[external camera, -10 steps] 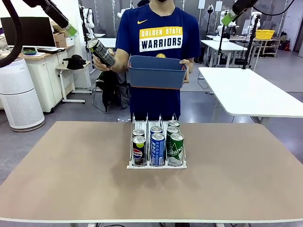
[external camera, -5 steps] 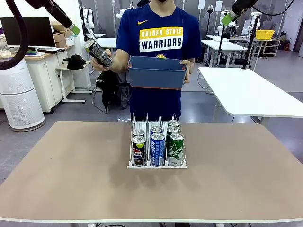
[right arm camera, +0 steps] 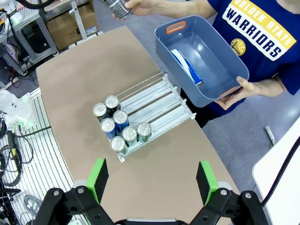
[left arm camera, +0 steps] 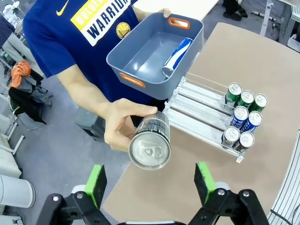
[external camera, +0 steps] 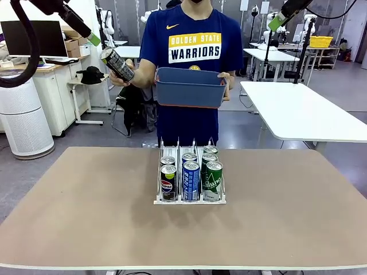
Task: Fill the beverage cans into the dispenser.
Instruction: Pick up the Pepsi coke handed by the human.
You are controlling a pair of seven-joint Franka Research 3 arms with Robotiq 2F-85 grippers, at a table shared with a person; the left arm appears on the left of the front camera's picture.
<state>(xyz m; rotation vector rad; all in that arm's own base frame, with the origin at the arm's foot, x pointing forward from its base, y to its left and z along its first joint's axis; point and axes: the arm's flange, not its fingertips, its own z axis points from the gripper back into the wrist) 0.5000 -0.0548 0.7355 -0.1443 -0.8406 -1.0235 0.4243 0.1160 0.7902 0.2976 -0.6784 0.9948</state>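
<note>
Left gripper (left arm camera: 150,183) wide open, just before a black can (left arm camera: 150,145) held out in a hand (left arm camera: 117,127). Right gripper (right arm camera: 152,182) wide open too, high over the table (right arm camera: 79,79). Seven cans (right arm camera: 118,125) standing at the rack's (right arm camera: 157,101) front. One blue can (left arm camera: 178,55) lying in the bin (left arm camera: 136,70).

Rear cans (external camera: 167,161) half hidden behind front cans (external camera: 191,181), held can (right arm camera: 118,6) cut by top edge
</note>
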